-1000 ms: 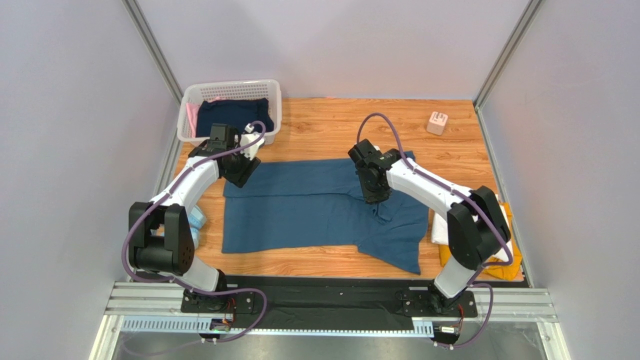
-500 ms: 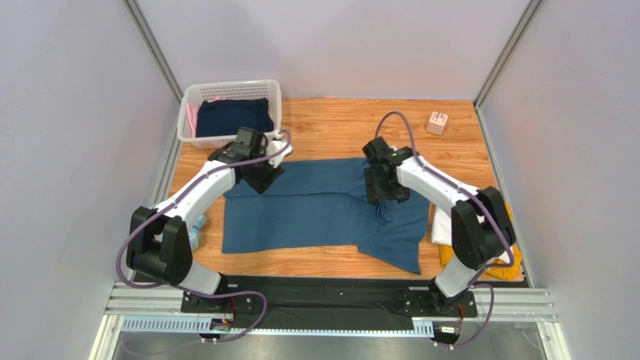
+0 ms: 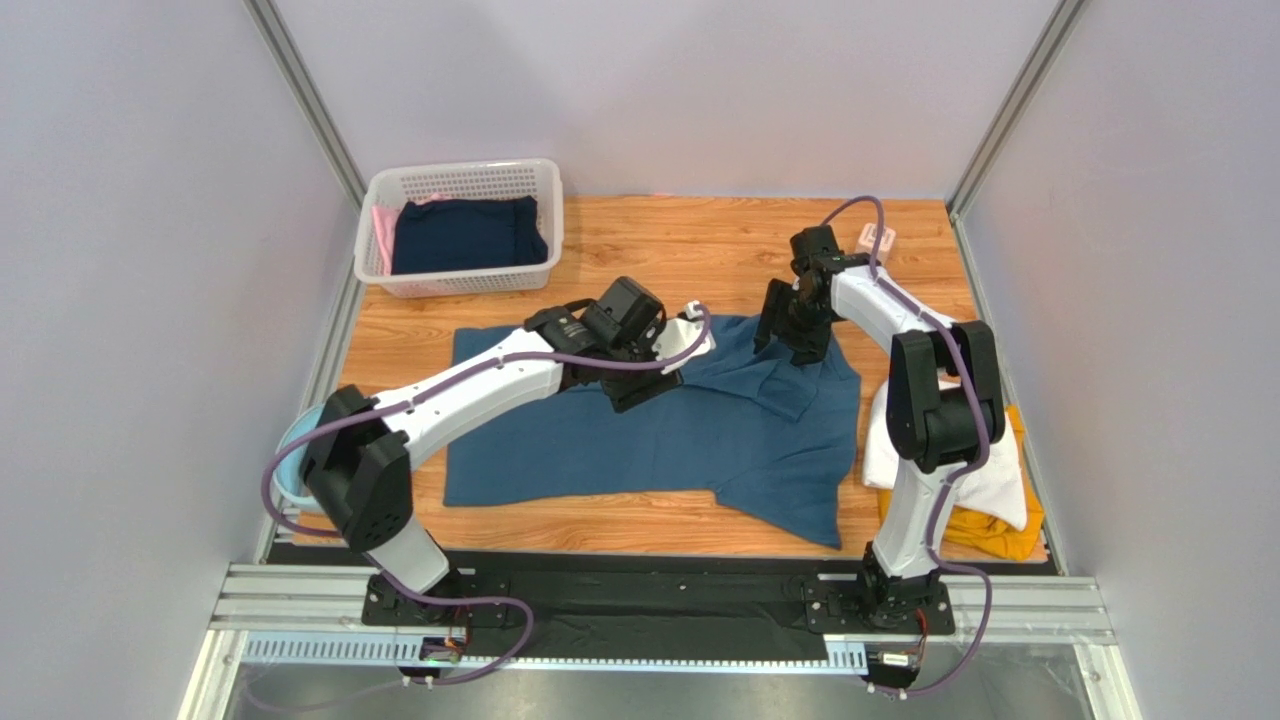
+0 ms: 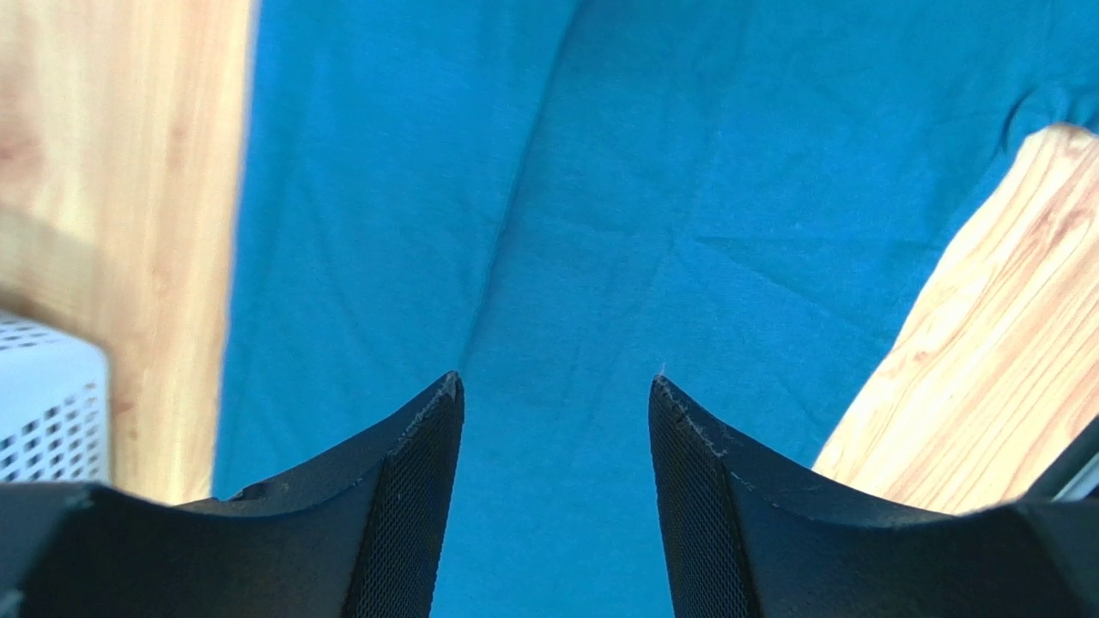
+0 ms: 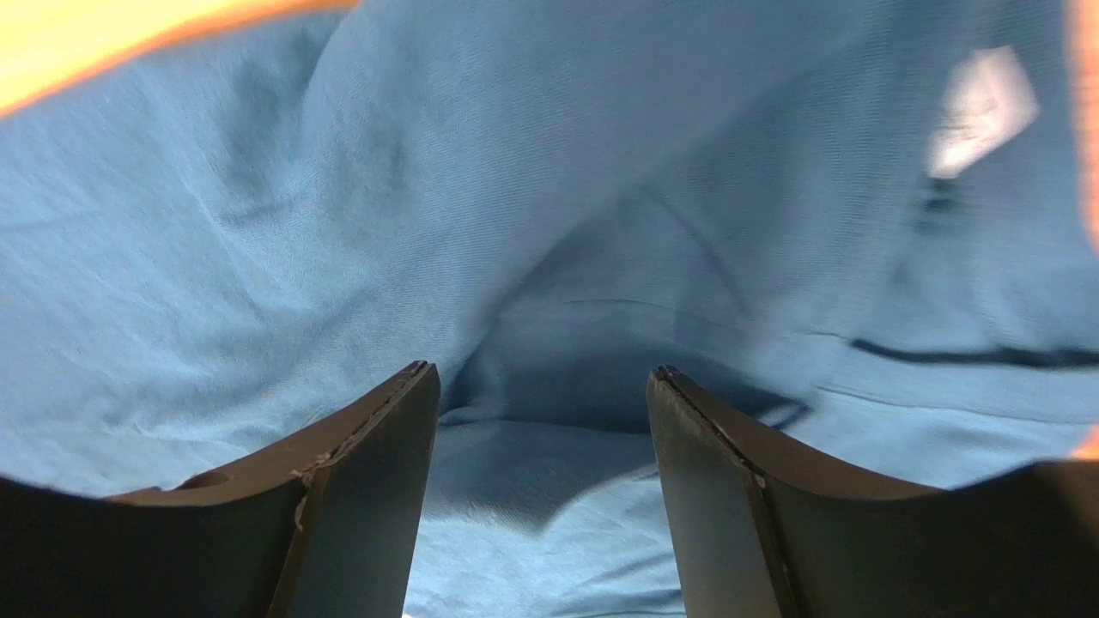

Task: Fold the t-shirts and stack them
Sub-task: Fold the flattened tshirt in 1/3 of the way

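Parted jaws over rumpled teal t-shirt [image 5: 387, 232]

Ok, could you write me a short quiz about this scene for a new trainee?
1. True or false: the left tool and the right tool are both open.
2. Where does the white basket stand? A) far left corner B) far right corner C) near edge
3. Fill in: both tools are over the ___ t-shirt.
Key: 1 true; 2 A; 3 teal-blue.
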Robot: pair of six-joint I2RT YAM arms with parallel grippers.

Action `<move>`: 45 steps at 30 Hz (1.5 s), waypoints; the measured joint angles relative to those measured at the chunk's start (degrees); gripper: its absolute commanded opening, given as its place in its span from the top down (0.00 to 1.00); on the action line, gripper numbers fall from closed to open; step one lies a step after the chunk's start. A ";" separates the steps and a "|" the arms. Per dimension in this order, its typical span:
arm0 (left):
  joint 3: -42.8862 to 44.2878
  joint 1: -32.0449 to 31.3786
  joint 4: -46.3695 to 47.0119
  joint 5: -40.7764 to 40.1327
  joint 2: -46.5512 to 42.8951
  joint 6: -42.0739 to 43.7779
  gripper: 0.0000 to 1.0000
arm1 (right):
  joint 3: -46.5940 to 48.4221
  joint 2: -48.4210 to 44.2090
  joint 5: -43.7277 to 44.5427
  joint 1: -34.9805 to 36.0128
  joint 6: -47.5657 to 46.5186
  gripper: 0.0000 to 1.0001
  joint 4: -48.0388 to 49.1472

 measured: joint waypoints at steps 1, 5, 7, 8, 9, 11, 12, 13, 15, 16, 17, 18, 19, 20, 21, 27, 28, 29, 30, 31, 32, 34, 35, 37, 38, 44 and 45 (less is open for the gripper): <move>0.59 -0.26 -0.26 -0.17 1.29 0.02 0.39 | 0.00 0.59 -0.70 0.00 0.02 0.35 0.02; 5.57 -2.19 -0.63 -0.94 8.07 0.02 0.39 | 0.70 2.16 -2.36 -0.52 0.09 0.37 0.04; 8.20 -3.78 -0.44 -1.38 11.13 0.02 0.37 | 1.40 2.84 -2.58 -0.96 0.11 0.37 0.20; 9.62 -4.90 -0.17 -1.42 12.70 0.02 0.37 | 1.53 2.97 -2.62 -1.07 0.09 0.36 0.39; 10.78 -6.05 0.17 -1.70 13.97 0.15 0.37 | 1.55 2.97 -2.58 -1.20 0.09 0.37 0.35; 13.09 -8.63 0.90 -2.93 16.48 0.66 0.36 | 1.88 2.97 -2.32 -1.33 0.09 0.37 0.26; 14.08 -9.75 1.29 -3.41 17.55 1.05 0.36 | 2.03 2.97 -2.05 -1.46 0.09 0.37 0.22; 15.65 -10.99 1.42 -3.93 19.08 1.49 0.36 | 2.21 2.97 -1.90 -1.68 0.11 0.37 0.22; 18.95 -12.70 2.05 -4.50 22.18 2.14 0.36 | 3.02 3.37 -1.77 -2.08 0.20 0.38 0.04; 20.50 -13.35 2.27 -4.72 23.69 2.38 0.36 | 3.78 3.82 -1.79 -2.25 0.26 0.39 0.04; 22.18 -13.81 2.47 -4.98 25.27 2.58 0.36 | 4.52 4.52 -1.77 -2.40 0.37 0.40 0.00; 23.37 -14.01 2.86 -5.25 26.56 2.71 0.35 | 5.60 5.49 -1.79 -2.69 0.46 0.41 0.02; 24.39 -14.03 3.26 -5.60 27.71 2.89 0.31 | 6.43 6.38 -1.77 -2.91 0.59 0.42 0.07; 25.00 -13.97 3.82 -5.99 28.63 3.17 0.29 | 7.28 7.54 -1.79 -3.23 0.74 0.43 0.24; 25.09 -13.81 4.46 -6.32 29.16 3.54 0.26 | 7.82 8.55 -1.84 -3.48 0.87 0.44 0.24; 22.97 -13.20 12.55 -11.15 30.03 6.60 0.20 | 9.81 11.23 -2.12 -4.31 1.33 0.54 -0.37; 22.64 -13.14 13.81 -11.89 30.12 7.19 0.20 | 9.81 11.26 -2.14 -4.31 1.33 0.56 -0.39; 22.49 -13.07 14.75 -12.46 30.27 7.72 0.20 | 9.81 11.28 -2.16 -4.31 1.31 0.57 -0.37; 22.47 -13.03 15.87 -13.11 30.56 8.04 0.20 | 9.81 11.28 -2.21 -4.31 1.31 0.57 -0.35; 22.47 -12.96 16.70 -13.40 30.82 8.26 0.20 | 9.81 11.28 -2.25 -4.31 1.29 0.58 -0.37; 22.49 -12.94 17.51 -13.64 31.17 8.46 0.20 | 9.81 11.28 -2.27 -4.31 1.31 0.58 -0.35; 22.93 -12.87 17.88 -13.75 32.09 8.68 0.20 | 9.79 11.30 -2.34 -4.31 1.29 0.58 -0.35; 23.21 -12.81 17.88 -13.73 32.68 8.72 0.20 | 9.77 11.30 -2.43 -4.33 1.31 0.58 -0.33; 23.50 -12.76 17.88 -13.51 33.64 8.70 0.20 | 9.68 11.30 -2.54 -4.37 1.31 0.58 -0.24; 23.56 -12.72 17.86 -13.40 34.07 8.70 0.20 | 9.66 11.30 -2.67 -4.46 1.31 0.59 -0.22; 23.56 -12.70 17.81 -13.03 35.58 8.68 0.20 | 9.38 11.30 -3.41 -4.74 1.29 0.59 0.09; 23.56 -12.68 17.81 -12.94 35.65 8.68 0.20 | 9.35 11.30 -3.54 -4.76 1.31 0.59 0.13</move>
